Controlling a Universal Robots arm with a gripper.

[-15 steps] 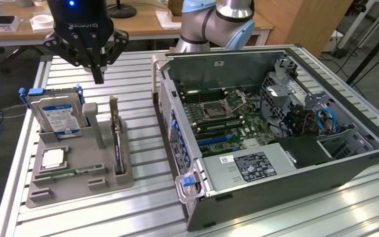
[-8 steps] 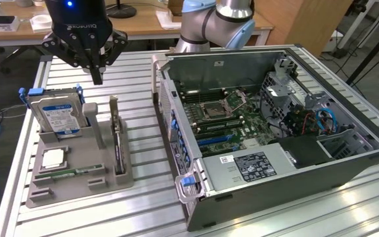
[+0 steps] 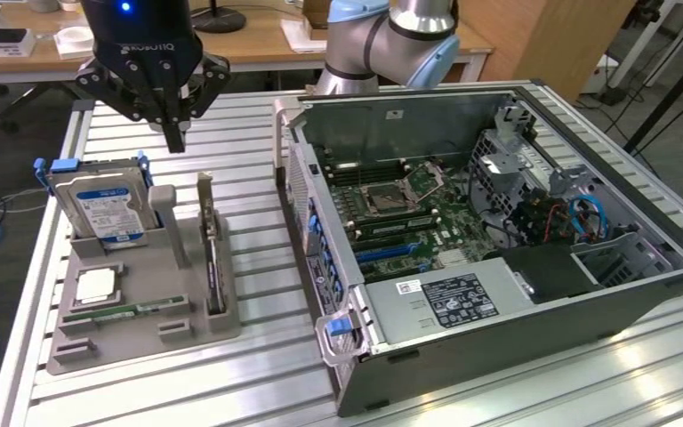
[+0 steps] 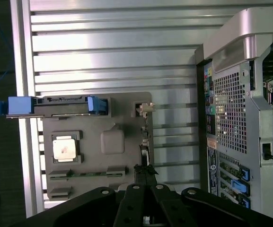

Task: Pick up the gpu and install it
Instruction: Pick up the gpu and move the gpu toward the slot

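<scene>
Nearest, on the slatted metal table (image 3: 140, 391): a grey tray (image 3: 140, 342) with a green RAM stick (image 3: 128, 311) standing on edge along its front and a CPU (image 3: 95, 285) seated just behind it. Standing on edge in the slot along the tray's side nearest the case: the gpu (image 3: 212, 249), thin and dark, untouched, with its metal bracket at the far end. Seen edge-on as a narrow strip in the wrist view (image 4: 147, 137), beside a raised grey block on the tray. Further back, upright in the tray: a hard drive (image 3: 102, 209) with a blue-and-white label, framed by a blue caddy.

Hanging above the tray's far end, well clear of every part: the black gripper (image 3: 175, 144), fingers drawn together to a narrow point and holding nothing. In the wrist view, fingertips (image 4: 145, 171) lined up over the gpu's edge.

To the exterior view's right, lying open on its side: a computer case (image 3: 496, 338), with the motherboard (image 3: 401, 222) and an empty CPU socket exposed. Behind it, the arm (image 3: 389, 44); beyond that, a wooden desk (image 3: 259, 40).
</scene>
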